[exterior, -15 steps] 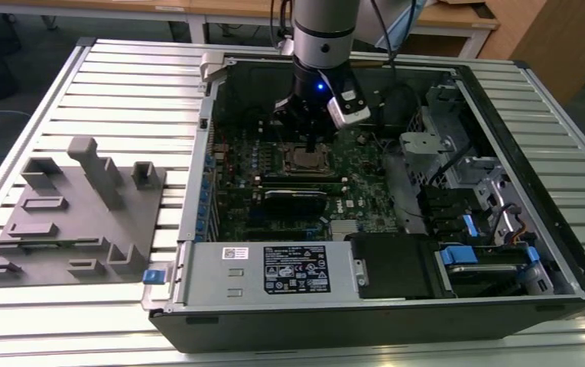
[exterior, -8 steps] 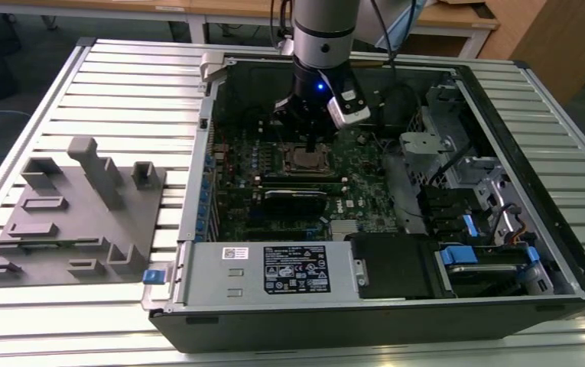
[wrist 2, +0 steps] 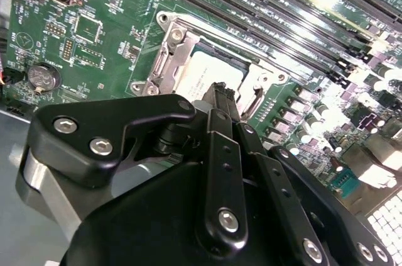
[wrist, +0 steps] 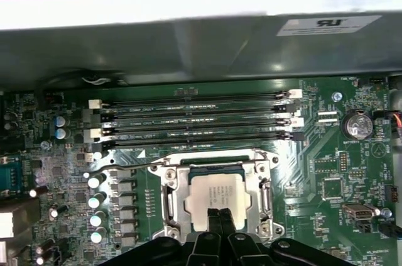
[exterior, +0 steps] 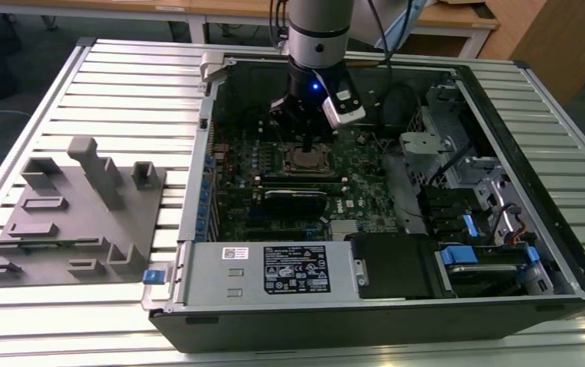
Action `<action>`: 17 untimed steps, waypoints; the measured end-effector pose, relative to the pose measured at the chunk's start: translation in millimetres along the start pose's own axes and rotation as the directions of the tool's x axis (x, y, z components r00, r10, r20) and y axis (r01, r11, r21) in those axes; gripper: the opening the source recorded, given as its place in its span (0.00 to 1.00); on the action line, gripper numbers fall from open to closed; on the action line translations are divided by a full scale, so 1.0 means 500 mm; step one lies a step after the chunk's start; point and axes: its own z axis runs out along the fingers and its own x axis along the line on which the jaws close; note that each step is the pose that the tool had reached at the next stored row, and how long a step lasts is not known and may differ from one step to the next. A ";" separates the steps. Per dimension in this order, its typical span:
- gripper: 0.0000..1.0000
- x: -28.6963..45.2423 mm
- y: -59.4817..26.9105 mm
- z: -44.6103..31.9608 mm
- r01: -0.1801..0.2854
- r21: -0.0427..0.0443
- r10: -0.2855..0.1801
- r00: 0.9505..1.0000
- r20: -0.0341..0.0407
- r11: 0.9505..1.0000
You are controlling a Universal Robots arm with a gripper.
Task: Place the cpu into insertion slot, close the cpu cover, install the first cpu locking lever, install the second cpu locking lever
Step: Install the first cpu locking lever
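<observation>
1. Slatted metal table (exterior: 118, 76) carries an open PC case (exterior: 374, 321) lying on its side. A grey fixture tray (exterior: 68, 214) sits beside it on the exterior view's left.
2. The gripper (wrist: 220, 214) is down inside the case. Its fingers are together with nothing visible between them, and the tips are over one edge of the cpu (wrist: 213, 190).
3. The cpu lies flat in the insertion slot (wrist: 217, 168), metal top up. It is square, so there is no long axis. Its edges run parallel to the memory slots (wrist: 188, 115).
4. Handling, by judgement: the cpu is light, thin and stiff, with a slick top. The contact side and socket pins are fragile. Hold it by opposite edges only, keep it level and don't drag it.
5. The cpu cover (wrist: 177, 193) appears to be down, framing the chip, with the top showing through its opening.
6. A wire lever (wrist 2: 251, 99) runs along one side of the cover. I can't tell whether it is latched.
7. The socket sits in the far-middle of the motherboard (wrist: 326, 153) in the exterior view.
</observation>
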 end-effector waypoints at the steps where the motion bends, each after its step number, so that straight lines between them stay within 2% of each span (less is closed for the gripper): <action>1: 0.10 0.002 0.000 0.000 0.000 0.000 0.000 1.000 0.000 1.000; 13: 0.10 0.007 -0.001 0.000 0.000 0.000 0.000 1.000 0.001 1.000; 17: 0.10 0.006 0.000 -0.008 0.000 0.000 0.000 1.000 0.001 1.000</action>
